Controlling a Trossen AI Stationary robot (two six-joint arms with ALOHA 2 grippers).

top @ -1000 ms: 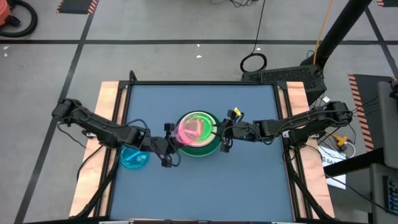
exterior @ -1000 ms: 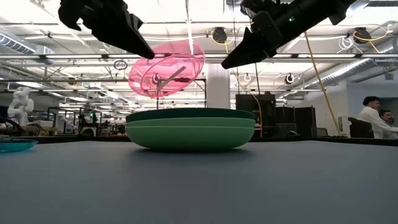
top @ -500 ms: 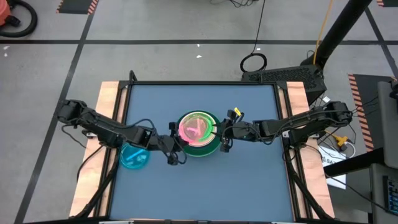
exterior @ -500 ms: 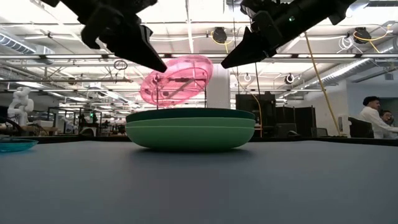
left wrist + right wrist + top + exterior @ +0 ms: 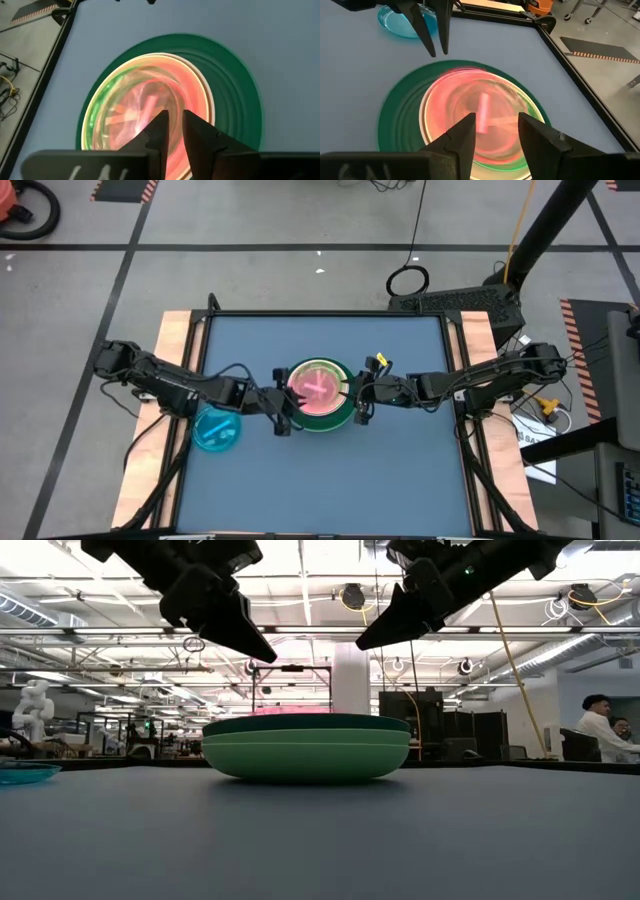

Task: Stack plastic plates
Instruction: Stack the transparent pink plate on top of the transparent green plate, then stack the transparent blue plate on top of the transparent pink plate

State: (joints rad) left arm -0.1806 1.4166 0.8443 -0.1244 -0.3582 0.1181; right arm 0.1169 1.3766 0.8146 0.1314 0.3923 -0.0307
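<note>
Pink plate lies nested on top of the green plate stack mid-table. Left gripper hovers at the stack's edge, fingers nearly closed, seemingly empty. Right gripper waits opposite, parted, empty. Blue plate sits apart, unstacked.

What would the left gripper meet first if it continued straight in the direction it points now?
Probably the pink plate on top of the stack of plates. The left gripper points down toward it with its jaws nearly closed and empty, though the exact depth is unclear.
</note>
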